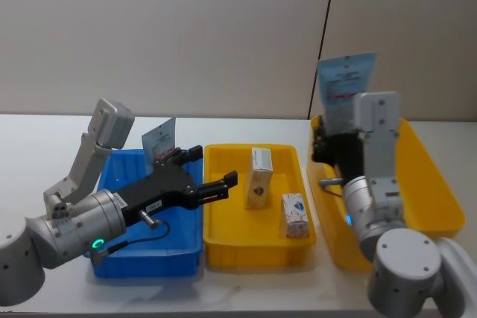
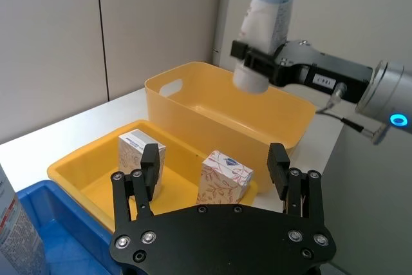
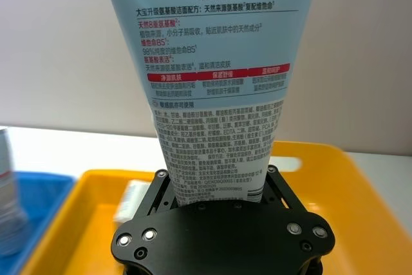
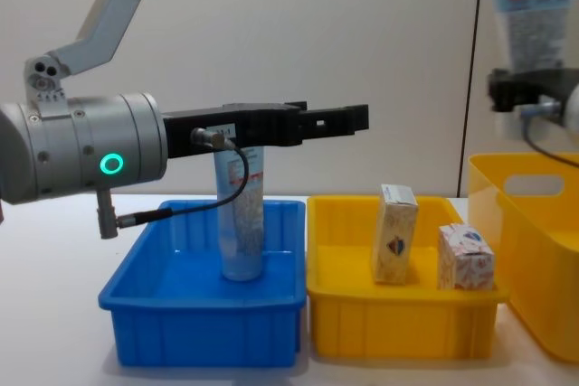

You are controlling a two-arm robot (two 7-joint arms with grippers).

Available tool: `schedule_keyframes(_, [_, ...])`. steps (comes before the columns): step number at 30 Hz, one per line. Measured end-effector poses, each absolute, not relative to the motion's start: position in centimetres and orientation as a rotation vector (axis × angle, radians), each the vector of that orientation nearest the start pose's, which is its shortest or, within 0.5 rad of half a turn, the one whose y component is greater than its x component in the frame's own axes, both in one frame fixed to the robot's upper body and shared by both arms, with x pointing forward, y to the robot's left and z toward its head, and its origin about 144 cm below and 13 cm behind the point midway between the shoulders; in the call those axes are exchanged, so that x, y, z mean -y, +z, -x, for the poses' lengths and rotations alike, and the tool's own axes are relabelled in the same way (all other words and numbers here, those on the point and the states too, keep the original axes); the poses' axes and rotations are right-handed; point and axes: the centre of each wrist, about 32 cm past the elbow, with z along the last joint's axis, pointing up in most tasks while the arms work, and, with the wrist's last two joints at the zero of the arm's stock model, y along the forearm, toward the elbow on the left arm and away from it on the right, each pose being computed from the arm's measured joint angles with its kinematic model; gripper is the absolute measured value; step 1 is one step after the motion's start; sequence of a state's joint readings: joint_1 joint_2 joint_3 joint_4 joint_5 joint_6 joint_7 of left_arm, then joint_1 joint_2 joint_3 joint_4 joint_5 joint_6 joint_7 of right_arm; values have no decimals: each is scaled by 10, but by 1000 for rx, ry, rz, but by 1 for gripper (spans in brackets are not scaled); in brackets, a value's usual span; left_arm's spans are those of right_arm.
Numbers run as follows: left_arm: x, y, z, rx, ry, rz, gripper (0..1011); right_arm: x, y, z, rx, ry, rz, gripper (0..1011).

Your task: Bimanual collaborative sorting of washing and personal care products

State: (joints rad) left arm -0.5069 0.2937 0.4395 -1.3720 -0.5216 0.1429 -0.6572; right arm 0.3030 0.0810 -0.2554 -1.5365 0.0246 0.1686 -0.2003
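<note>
Clenching a pale blue squeeze tube (image 3: 215,82) near its cap end in the right hand (image 2: 252,64), crimped top pointing up, and holding it clear above the deep yellow bin (image 1: 436,184) on the robot's right. Hovering the left hand (image 1: 212,167), spread wide and grasping nothing, over the seam between the blue tray (image 4: 199,327) and the shallow yellow tray (image 4: 398,327). Keeping company below: a second tube (image 4: 242,223) standing upright in the blue tray, a taller carton (image 1: 259,176) and a shorter carton (image 1: 294,215) standing apart in the shallow yellow tray. Probably carrying the lifted tube across to place it in the deep yellow bin. Calling next for bringing the tube down into that bin, then letting go on the right, all without knocking the cartons underneath.
</note>
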Motion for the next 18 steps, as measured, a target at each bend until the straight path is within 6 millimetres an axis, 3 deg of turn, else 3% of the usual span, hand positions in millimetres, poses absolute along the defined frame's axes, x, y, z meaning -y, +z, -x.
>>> schedule_keyframes(18, [-201,1243,-572,-24,550,63,1001,223,1230,-533,152,-1799,131,308])
